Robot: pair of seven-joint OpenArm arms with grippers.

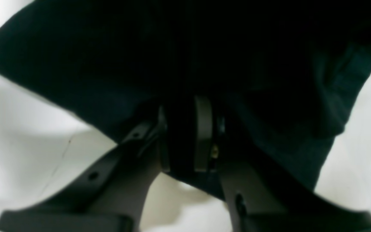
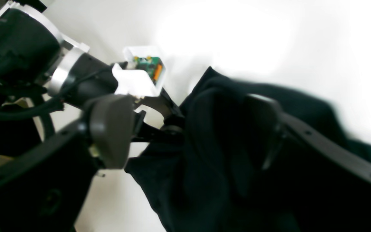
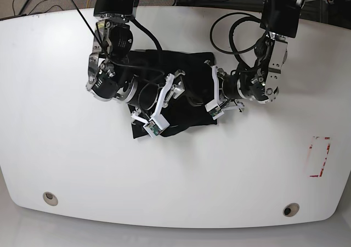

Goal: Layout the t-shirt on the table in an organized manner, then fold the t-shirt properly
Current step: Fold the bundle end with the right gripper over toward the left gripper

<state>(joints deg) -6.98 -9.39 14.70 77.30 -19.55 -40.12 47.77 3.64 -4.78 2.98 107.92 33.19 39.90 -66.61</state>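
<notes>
The black t-shirt [image 3: 186, 63] lies bunched at the middle of the white table [image 3: 82, 164]. Both grippers meet over it. My left gripper [image 1: 185, 135] is shut on a fold of the dark cloth [image 1: 140, 48], which is pinched between its pads. In the base view it [image 3: 198, 93] reaches in from the right. My right gripper [image 2: 188, 135] stands open with its fingers [image 2: 109, 129] wide apart. The cloth [image 2: 211, 161] hangs loose between them and drapes over the far finger. In the base view the right gripper [image 3: 181, 90] comes in from the left.
The left arm's wrist and its white camera housing [image 2: 140, 77] sit close beside the right gripper. Two grommet holes [image 3: 50, 198] [image 3: 290, 209] are near the table's front edge. A red-outlined mark [image 3: 321, 156] is at the right.
</notes>
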